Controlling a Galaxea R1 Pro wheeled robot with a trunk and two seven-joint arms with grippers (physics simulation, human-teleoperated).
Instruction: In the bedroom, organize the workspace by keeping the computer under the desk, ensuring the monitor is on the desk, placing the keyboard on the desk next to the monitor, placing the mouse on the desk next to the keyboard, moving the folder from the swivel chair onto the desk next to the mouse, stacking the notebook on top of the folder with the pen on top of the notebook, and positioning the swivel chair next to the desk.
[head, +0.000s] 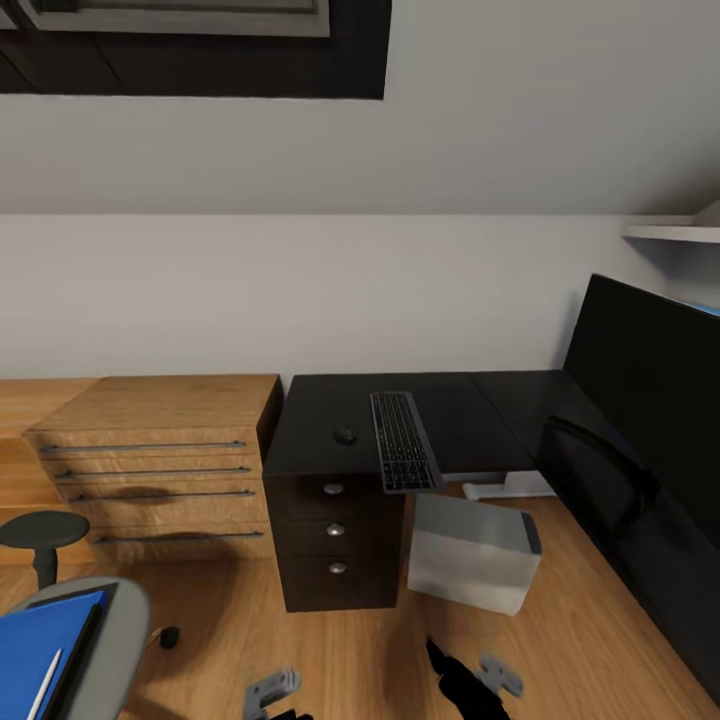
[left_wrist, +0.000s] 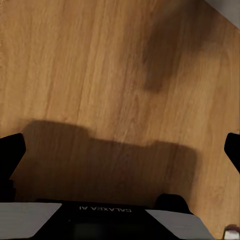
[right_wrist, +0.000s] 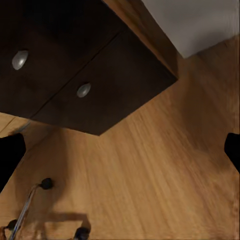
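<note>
The black desk (head: 470, 415) stands against the wall with the keyboard (head: 403, 440) and the small black mouse (head: 345, 435) on its top, the mouse just left of the keyboard. The monitor (head: 650, 380) stands on the desk's right wing. On the floor right of the drawer unit (head: 335, 545) stands the grey computer (head: 470, 553). At the lower left, the swivel chair (head: 115, 635) carries the blue folder (head: 40, 650) with the white pen (head: 44, 685) on it; a dark edge beside the folder may be the notebook (head: 82, 650). My left gripper (left_wrist: 120, 152) and right gripper (right_wrist: 120, 152) hang open over the floor.
A wooden dresser (head: 160, 460) adjoins the desk's left side, with the swivel chair's dark armrest (head: 40, 530) in front of it. The right wrist view catches the drawer knobs (right_wrist: 83, 90) and a chair castor (right_wrist: 46, 183). Wooden floor lies between me and the desk.
</note>
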